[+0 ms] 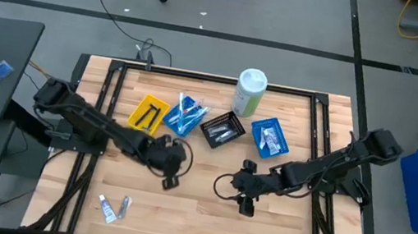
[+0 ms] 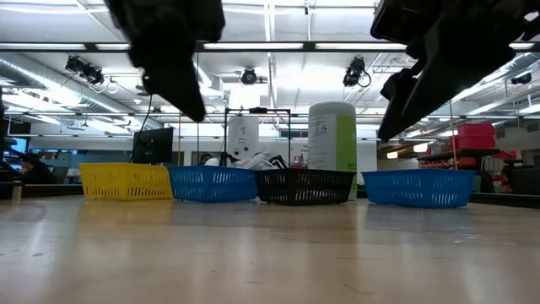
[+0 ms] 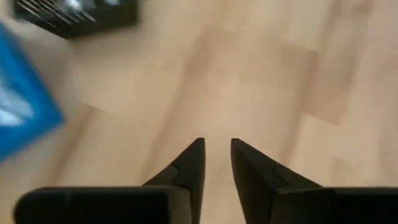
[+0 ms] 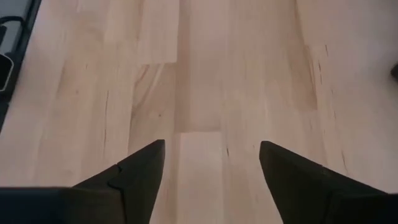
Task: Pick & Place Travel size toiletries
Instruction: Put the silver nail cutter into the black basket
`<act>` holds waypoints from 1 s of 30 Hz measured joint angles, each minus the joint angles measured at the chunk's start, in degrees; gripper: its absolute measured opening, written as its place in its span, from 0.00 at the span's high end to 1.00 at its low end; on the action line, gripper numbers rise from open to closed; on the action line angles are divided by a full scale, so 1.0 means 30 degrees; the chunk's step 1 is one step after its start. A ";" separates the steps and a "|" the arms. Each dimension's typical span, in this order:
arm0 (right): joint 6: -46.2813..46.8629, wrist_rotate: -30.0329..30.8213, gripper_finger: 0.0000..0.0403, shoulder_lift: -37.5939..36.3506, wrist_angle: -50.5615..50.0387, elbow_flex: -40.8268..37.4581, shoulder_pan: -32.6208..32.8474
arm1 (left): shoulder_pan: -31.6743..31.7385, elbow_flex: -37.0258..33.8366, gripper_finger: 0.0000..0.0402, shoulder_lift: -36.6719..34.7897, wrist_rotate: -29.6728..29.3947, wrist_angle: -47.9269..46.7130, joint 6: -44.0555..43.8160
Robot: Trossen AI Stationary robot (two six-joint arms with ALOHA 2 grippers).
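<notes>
While both arms hang over the middle of the pale wooden table (image 1: 194,214), nothing is being carried. The left hand (image 1: 169,179) shows its two dark fingers (image 3: 193,165) parted by only a narrow slit with nothing between them; the right hand (image 1: 245,205) stands spread wide and empty, bare planks visible between its fingers (image 4: 146,163).

Most of the travel toiletries already sit in the row of small mesh trays at the far side: the yellow tray (image 1: 145,114), the blue tray (image 1: 184,115) with clear-wrapped items, the black tray (image 1: 222,129) and the second blue tray (image 1: 268,136) with white-and-blue tubes, beside the tall white-and-green canister (image 1: 249,92). Two small pieces remain loose near the front edge, a little white-and-blue tube (image 1: 107,209) and a slim silvery piece (image 1: 124,205) just beside it.

I'd judge the left arm the natural one for these, being on that side. It should open wider first, come straight down over one piece alone, fingers across its narrow width, so the neighbour isn't nudged away, then lift clear before heading to a tray.
</notes>
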 joint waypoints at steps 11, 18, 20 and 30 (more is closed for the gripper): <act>-0.0339 -0.0003 0.35 0.1846 0.2643 0.0000 -0.0038 | -0.4237 0.0000 0.65 0.0000 -0.0740 -0.0347 -0.6050; -0.0666 -0.0006 0.38 0.3038 0.3980 0.0000 -0.0570 | -0.6105 0.0000 0.62 0.0000 -0.0913 -0.2266 -1.1063; -0.0721 0.0004 0.39 0.3267 0.4018 0.0000 -0.0722 | -0.6610 -0.0007 0.62 0.0000 -0.0326 -0.3213 -1.2756; -0.0517 -0.0005 0.41 0.3490 0.4051 0.0000 -0.0981 | -0.9177 -0.0992 0.62 0.0000 0.1974 -0.3989 -2.3899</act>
